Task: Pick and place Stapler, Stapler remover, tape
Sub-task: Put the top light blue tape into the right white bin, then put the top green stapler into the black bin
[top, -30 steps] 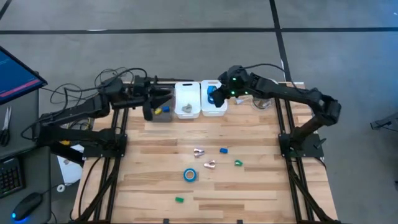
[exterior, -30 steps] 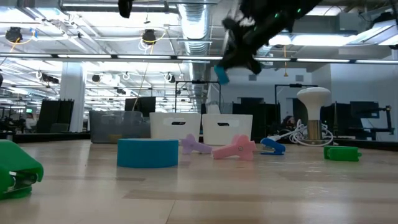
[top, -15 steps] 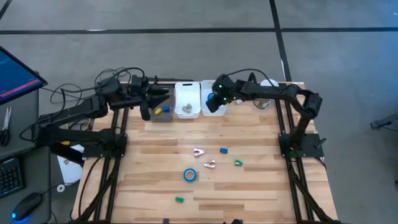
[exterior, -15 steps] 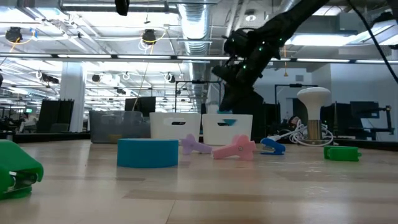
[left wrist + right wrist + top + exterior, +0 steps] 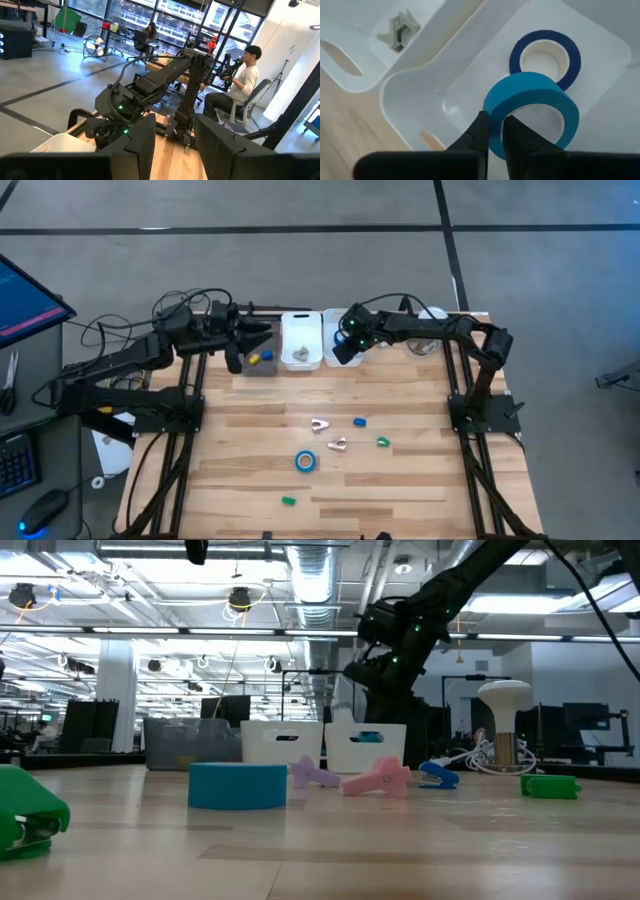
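Right gripper [image 5: 492,131] nearly shut, pinching the wall of a blue tape roll [image 5: 532,107] just over the white bin [image 5: 415,107]. Probably light, stiff, smooth-sided; best pinched across the ring wall. Left gripper [image 5: 172,140] partly open, empty.

Grey floor [image 5: 300,205] around the wooden table [image 5: 400,480], crossed by dark lines. Monitor [image 5: 25,305] with blue screen at one side, keyboard [image 5: 12,465] and mouse [image 5: 45,508] below it. Beyond: exposed ceiling ducts [image 5: 315,580], strip lights, tall windows [image 5: 165,20]; at least 2 people seated on chairs.
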Controlling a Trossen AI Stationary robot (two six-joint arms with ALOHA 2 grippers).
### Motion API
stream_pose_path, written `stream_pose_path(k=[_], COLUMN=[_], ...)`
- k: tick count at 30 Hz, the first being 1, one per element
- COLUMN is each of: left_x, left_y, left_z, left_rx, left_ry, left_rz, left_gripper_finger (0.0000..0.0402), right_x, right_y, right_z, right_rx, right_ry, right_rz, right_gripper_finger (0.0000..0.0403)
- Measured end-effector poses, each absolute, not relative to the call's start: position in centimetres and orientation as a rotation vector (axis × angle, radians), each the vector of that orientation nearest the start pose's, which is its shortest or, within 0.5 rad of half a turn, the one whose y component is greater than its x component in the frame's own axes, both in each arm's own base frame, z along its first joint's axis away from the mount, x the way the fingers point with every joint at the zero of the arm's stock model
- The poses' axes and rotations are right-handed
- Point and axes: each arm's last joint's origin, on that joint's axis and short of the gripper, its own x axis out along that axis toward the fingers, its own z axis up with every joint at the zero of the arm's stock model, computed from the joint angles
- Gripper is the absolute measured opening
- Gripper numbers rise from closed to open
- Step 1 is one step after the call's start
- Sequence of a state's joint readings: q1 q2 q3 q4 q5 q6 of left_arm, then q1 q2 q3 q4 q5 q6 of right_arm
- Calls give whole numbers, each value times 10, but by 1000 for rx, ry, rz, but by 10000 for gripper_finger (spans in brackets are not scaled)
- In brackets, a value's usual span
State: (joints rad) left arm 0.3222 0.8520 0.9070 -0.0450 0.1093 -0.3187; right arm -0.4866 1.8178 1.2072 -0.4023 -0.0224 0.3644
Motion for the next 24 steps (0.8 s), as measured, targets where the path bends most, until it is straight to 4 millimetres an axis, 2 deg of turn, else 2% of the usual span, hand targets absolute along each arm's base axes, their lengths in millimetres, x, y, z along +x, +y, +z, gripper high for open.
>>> stream_pose_path(k=[7,12,15,19,21,24], left_x=[176,176,176,176,176,175], left_y=[55,55,55,55,55,55], left_z=[376,376,376,376,377,377], left_rx=[-315,-315,-315,-315,-315,-315], left_ry=[-43,-43,-43,-43,-44,-43], left_rz=[210,210,210,209,209,209], left_gripper_finger=[126,126,126,126,126,126], right_x=[329,335,347,364,368,368], right_y=[-171,-173,-176,-175,-167,-143], right_z=[186,194,218,259,285,326], right_rx=[602,621,634,631,583,461], right_ry=[911,853,770,661,602,509], right_rz=[-574,-527,-412,-221,-154,-84], right_gripper_finger=[139,194,206,202,195,181])
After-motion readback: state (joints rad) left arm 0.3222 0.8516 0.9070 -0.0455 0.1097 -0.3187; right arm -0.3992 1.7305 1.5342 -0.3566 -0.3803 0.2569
